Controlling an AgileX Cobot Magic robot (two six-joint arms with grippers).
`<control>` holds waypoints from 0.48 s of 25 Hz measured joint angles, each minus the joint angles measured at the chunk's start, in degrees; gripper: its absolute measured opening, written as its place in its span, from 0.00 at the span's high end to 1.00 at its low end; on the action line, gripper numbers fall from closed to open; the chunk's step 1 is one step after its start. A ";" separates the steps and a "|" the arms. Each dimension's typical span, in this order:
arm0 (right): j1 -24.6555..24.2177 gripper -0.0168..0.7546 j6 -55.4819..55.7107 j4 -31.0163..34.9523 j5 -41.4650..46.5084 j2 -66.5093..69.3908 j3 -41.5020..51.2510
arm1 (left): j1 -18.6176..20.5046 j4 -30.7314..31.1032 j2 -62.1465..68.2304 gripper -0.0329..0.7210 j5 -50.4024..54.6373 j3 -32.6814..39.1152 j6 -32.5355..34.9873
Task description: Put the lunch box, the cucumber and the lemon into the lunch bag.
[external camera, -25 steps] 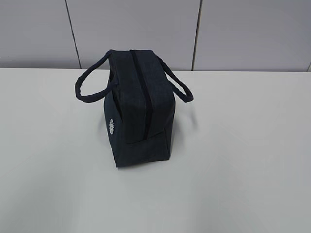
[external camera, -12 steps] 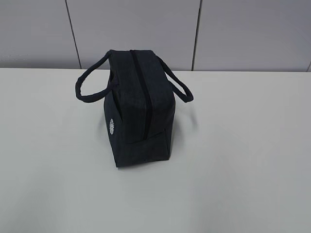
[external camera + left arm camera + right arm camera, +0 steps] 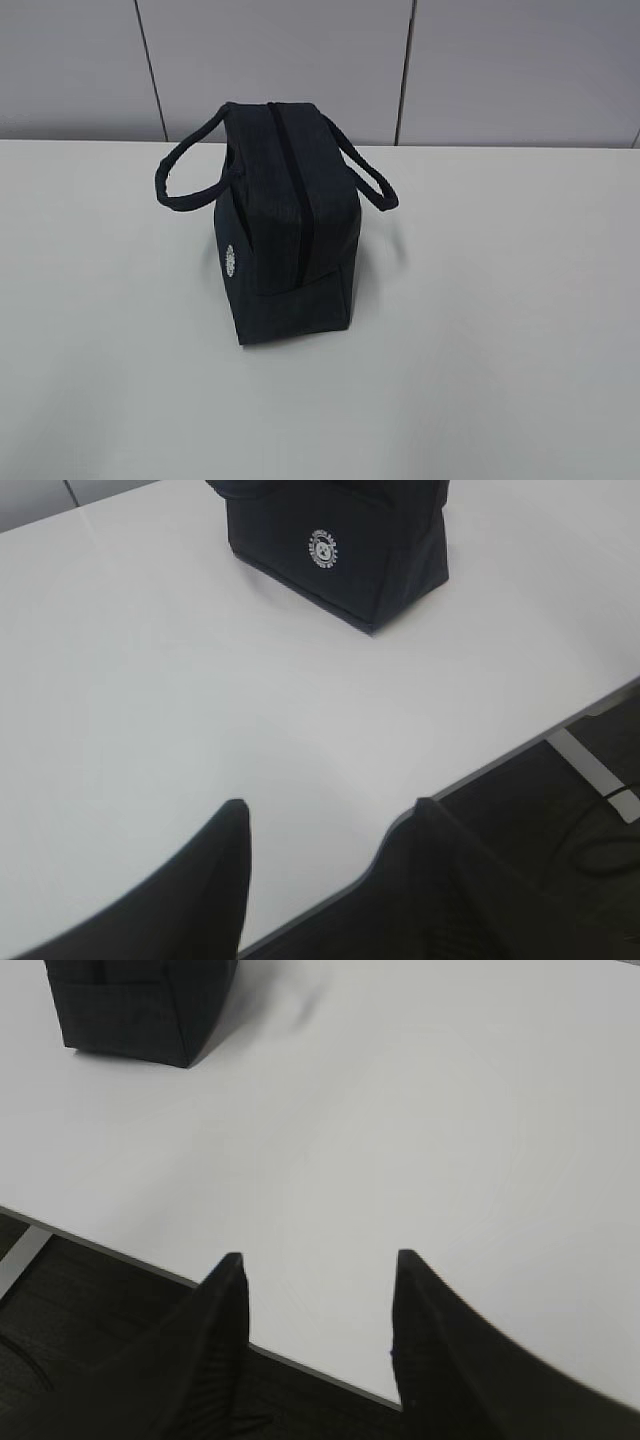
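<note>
The dark navy lunch bag (image 3: 285, 225) stands upright in the middle of the white table (image 3: 500, 300), its top zip shut and its two loop handles hanging out to the sides. Its white round logo faces left. It shows at the top of the left wrist view (image 3: 340, 550) and as a corner in the right wrist view (image 3: 140, 1005). My left gripper (image 3: 330, 815) is open and empty over the table's front edge. My right gripper (image 3: 318, 1260) is open and empty over the front edge too. The lunch box, cucumber and lemon are out of view. Neither gripper shows in the exterior view.
The table's front edge runs under both grippers, with dark floor below it (image 3: 560, 820). A grey panelled wall (image 3: 300, 60) stands behind the table.
</note>
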 joint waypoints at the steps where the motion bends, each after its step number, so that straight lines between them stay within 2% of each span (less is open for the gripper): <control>1: 0.00 0.52 0.00 -0.13 -0.25 0.00 0.12 | 0.00 0.19 0.00 0.49 -0.81 0.44 -0.10; 12: 0.00 0.52 0.00 -0.25 -0.49 0.00 0.12 | 0.00 0.88 0.00 0.53 -1.71 0.94 -0.23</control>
